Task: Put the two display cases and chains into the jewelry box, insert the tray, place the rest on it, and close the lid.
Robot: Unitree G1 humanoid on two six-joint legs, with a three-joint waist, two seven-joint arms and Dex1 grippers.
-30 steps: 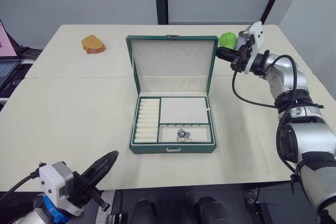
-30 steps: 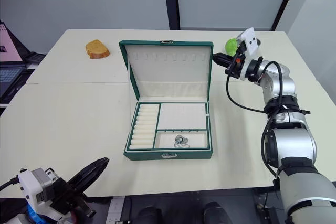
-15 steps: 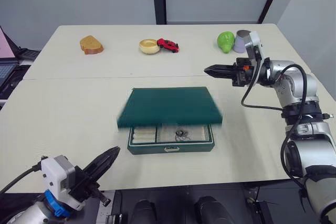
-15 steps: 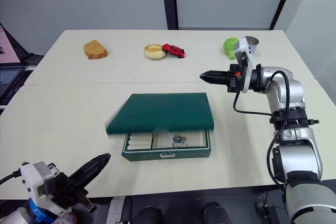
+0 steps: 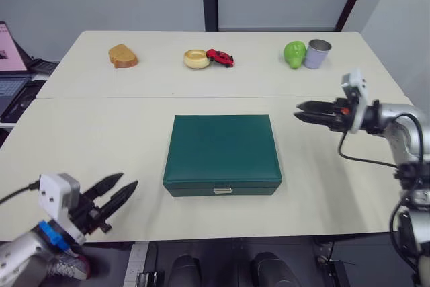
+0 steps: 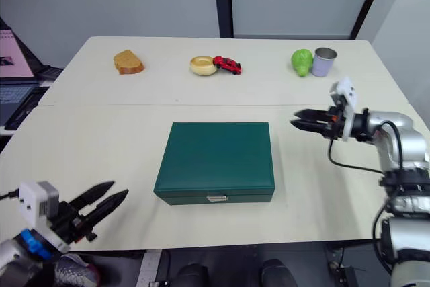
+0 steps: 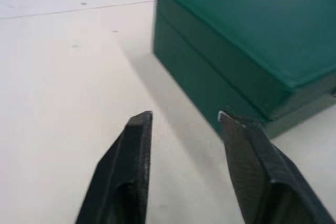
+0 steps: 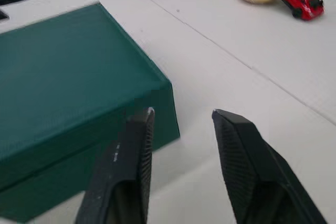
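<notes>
The dark green jewelry box (image 5: 222, 153) sits in the middle of the table with its flat lid (image 5: 222, 144) down and the small metal clasp (image 5: 222, 191) at the front. The display cases, chains, tray and the rest are hidden. My left gripper (image 5: 118, 189) hovers open near the table's front left corner, pointing toward the box, nothing between its fingers (image 7: 126, 166). My right gripper (image 5: 302, 111) hangs open just right of the box's far right corner, empty, fingers (image 8: 239, 161) spread.
Along the table's far edge lie a piece of bread (image 5: 123, 56), a small wooden bowl (image 5: 195, 58) with a red toy car (image 5: 220, 57), a green pear (image 5: 293, 54) and a grey cup (image 5: 316, 53). A laptop (image 5: 12, 65) sits off the table's left side.
The lid dropped from upright to fully down on the box. Both grippers went from shut to open. The right arm swung down and toward the table's front.
</notes>
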